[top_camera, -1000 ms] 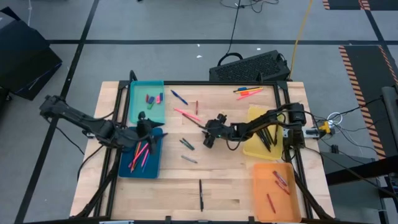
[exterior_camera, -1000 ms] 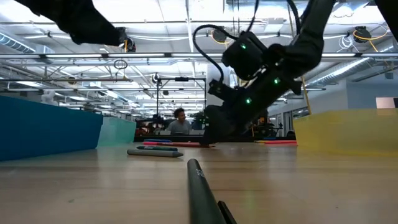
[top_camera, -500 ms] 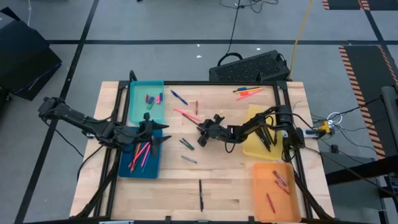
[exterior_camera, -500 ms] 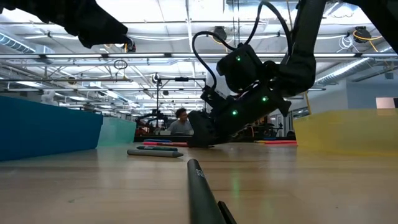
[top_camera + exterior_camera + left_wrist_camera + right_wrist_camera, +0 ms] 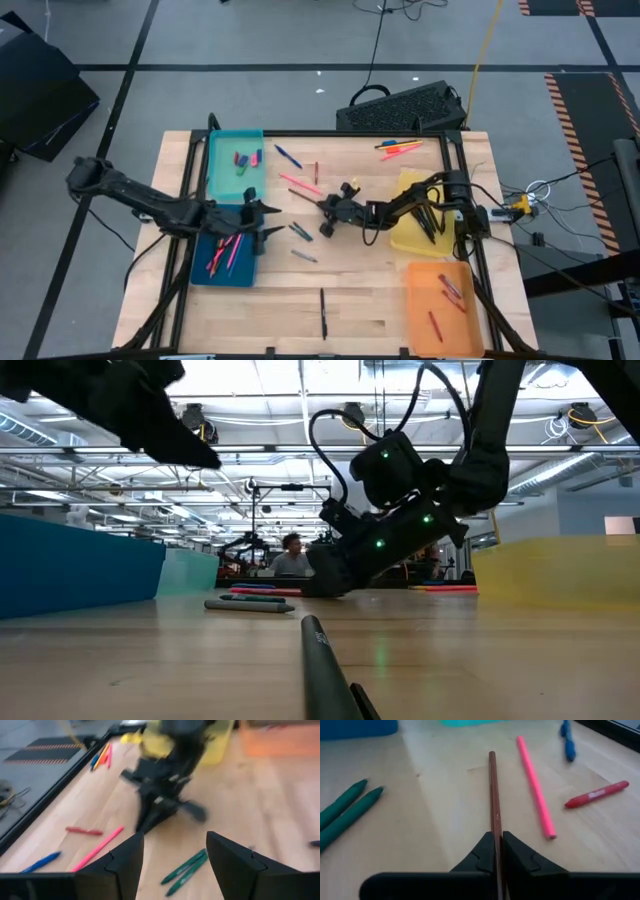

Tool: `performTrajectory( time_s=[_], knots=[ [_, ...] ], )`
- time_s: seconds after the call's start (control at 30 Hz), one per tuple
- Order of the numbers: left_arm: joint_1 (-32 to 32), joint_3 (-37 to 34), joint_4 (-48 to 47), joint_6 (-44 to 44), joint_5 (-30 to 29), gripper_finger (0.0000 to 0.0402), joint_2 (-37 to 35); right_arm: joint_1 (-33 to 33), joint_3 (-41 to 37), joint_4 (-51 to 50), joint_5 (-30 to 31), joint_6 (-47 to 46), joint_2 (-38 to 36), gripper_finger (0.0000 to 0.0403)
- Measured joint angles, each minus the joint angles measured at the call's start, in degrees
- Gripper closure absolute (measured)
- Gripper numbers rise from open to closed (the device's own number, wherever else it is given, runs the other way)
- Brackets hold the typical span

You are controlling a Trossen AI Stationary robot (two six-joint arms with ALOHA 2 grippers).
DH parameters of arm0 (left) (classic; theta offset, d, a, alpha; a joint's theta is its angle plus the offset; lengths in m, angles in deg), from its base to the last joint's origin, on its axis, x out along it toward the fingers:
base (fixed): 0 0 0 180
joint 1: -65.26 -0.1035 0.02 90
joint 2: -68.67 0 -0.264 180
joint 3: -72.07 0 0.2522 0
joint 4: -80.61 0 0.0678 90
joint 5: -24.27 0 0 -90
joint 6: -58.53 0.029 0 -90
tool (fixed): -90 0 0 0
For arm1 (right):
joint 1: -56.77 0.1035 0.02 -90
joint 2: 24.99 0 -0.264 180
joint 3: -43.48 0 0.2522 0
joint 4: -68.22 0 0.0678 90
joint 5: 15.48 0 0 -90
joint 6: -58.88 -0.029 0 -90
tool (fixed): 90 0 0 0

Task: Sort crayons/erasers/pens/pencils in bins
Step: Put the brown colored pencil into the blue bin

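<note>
Right gripper [image 5: 498, 851]: jaws clamped together on the near end of a thin brown pencil [image 5: 493, 795], which lies flat on the wooden table [image 5: 380, 300] and runs straight away from the fingers. The gripper is low over the table's middle [image 5: 325, 207], tilted down to the surface in the low view [image 5: 325, 575]. Just beside the pencil lies a long pink pencil [image 5: 535, 792]; beyond that, a short red crayon [image 5: 596, 794] and a blue pen [image 5: 566, 740]. On the other side of the brown pencil lie two green markers [image 5: 347, 817], side by side.

Left gripper [image 5: 172, 865]: jaws apart, nothing between them. It sits just past the dark blue bin's inner edge [image 5: 262, 215], raised above the table, pointing toward the right gripper.

Bins: the teal bin [image 5: 222, 175] at the far left holds a few small erasers [image 5: 247, 159]. The dark blue bin [image 5: 200, 275], directly in front of it, holds pink and red sticks [image 5: 226, 252]. The yellow bin [image 5: 405, 240] at the right holds dark sticks, partly hidden by the right arm. The orange bin [image 5: 420, 320], at the near right corner, holds several red crayons [image 5: 445, 300].

Loose on the table: a black pen [image 5: 323, 313] near the front edge, a grey-green stick [image 5: 304, 256] in the middle, and a cluster of pink, orange and blue sticks [image 5: 398, 149] at the far right.

A person [image 5: 291, 556] is visible in the room beyond the table.
</note>
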Motion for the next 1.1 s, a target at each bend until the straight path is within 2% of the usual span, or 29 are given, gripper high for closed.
performTrajectory(
  time_s=[0.27, 0.5, 0.6, 0.73, 0.93, 1.0, 1.1],
  knots=[
    [-6.6, 5.1, -4.1, 6.3, 1.0, 0.0186, 11.6, 4.0, -0.3, -2.1, -2.6, 4.1, -7.0, 0.039],
    [-11.6, 10.7, -0.1, 14.5, 13.8, 0.0186, 24.1, 8.1, -0.4, -2.2, -2.5, 4.8, -9.2, 0.0391],
    [-12.6, 12.9, 0.0, 17.6, 18.6, 0.0186, 28.1, 9.7, -0.4, -1.9, 0.8, 5.0, -10.3, 0.0391],
    [-13.2, 14.8, -0.1, 20.1, 22.6, 0.0186, 30.6, 11.2, -0.3, -2.0, 4.1, 5.9, -12.0, 0.0391],
    [-14.5, 17.7, -3.5, 16.8, 23.1, 0.0188, 31.4, 12.4, -0.2, -1.9, 5.0, 7.6, -13.9, 0.0391],
    [-14.9, 18.6, -5.0, 15.3, 23.2, 0.0203, 31.4, 12.5, -0.2, -2.1, 5.2, 7.6, -14.3, 0.0391],
    [-15.2, 19.6, -7.7, 15.0, 23.3, 0.025, 31.4, 12.5, -0.2, -1.9, 5.5, 8.0, -14.4, 0.0391]
  ],
)
